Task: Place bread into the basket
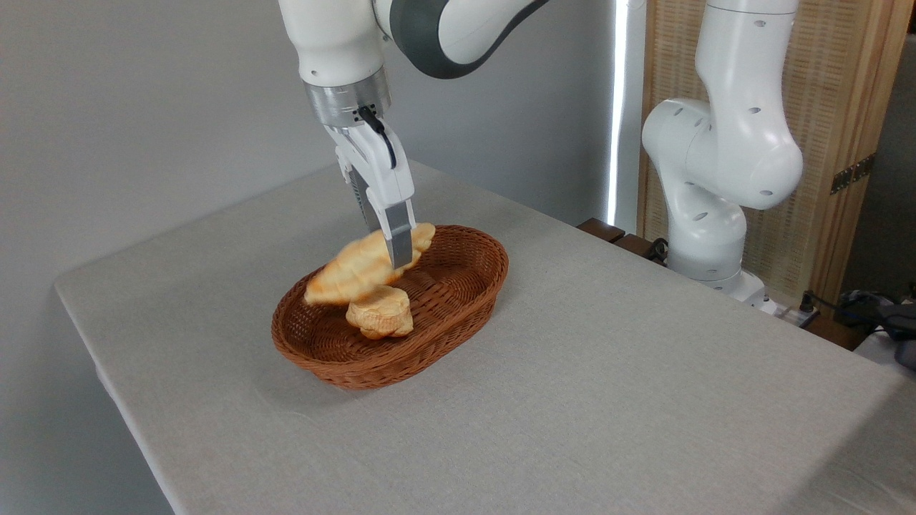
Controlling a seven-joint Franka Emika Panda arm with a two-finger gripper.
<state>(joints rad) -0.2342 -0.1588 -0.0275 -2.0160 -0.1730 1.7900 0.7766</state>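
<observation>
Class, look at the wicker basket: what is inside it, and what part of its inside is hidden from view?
Inside the basket sits a small round bun. The braided bread, just released by the gripper, is tilted over it. The basket floor beneath both is covered.

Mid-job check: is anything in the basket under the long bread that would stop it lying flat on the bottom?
Yes. A small round bun sits inside the basket, right beneath the bread just released by the gripper. The loaf looks close to it or resting on it; contact is unclear.
</observation>
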